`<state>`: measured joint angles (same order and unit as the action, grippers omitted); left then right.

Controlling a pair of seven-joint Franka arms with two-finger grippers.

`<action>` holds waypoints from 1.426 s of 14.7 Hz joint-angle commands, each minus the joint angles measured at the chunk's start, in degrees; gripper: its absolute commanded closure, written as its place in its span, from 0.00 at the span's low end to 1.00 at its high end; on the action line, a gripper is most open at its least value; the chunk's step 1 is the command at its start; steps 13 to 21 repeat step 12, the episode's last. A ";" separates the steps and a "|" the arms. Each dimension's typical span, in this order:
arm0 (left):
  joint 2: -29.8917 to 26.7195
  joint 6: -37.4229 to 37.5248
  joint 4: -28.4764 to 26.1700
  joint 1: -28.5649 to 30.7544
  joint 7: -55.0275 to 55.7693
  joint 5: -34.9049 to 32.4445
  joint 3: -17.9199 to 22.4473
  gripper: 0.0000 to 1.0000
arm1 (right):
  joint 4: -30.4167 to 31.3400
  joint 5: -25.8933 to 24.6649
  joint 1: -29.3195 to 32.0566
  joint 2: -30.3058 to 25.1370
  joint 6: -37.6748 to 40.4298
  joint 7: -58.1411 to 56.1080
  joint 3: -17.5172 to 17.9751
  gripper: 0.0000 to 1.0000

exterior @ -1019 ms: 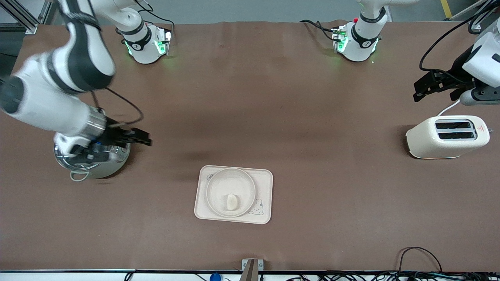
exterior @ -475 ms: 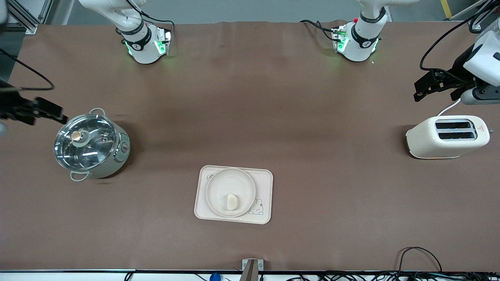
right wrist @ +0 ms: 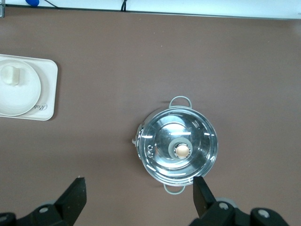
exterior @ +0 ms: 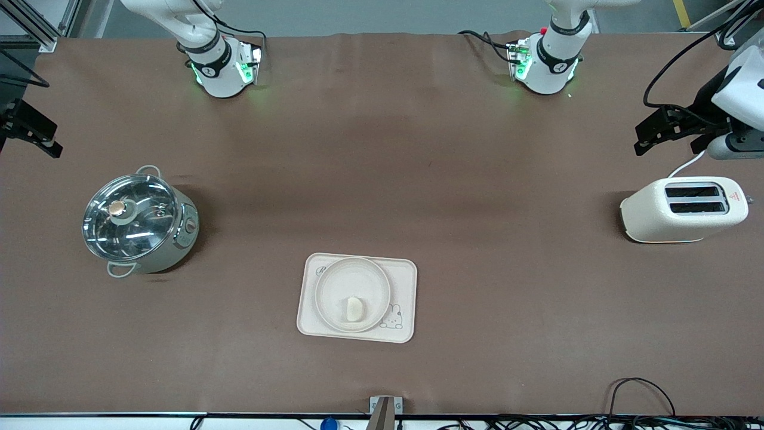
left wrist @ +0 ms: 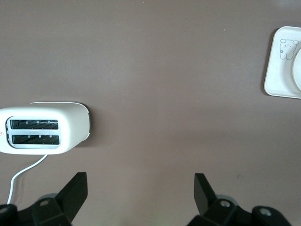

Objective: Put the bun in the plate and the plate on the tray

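Right hand (exterior: 30, 128) has withdrawn, wide like left hand (exterior: 665, 128) — rounded bun (exterior: 354, 309) on plate (exterior: 334, 286).

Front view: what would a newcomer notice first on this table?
Probably the tray in the middle near the front camera, carrying the plate with the bun in it. Then the shiny lidded pot toward the right arm's end and the white toaster toward the left arm's end. The left gripper and right gripper wait open at the table's ends.
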<state>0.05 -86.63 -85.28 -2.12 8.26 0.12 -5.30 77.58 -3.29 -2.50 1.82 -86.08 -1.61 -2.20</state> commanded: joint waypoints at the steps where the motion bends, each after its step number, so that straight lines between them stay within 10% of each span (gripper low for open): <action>1: 0.30 0.33 1.17 -0.26 -0.18 0.32 0.21 0.00 | 0.91 -1.63 -0.31 -0.59 -0.50 -0.15 -0.17 0.00; 21: -0.05 2.79 1.17 -0.43 -0.62 0.32 0.12 0.00 | 4.95 2.14 4.70 -0.50 0.56 -3.31 -0.08 0.00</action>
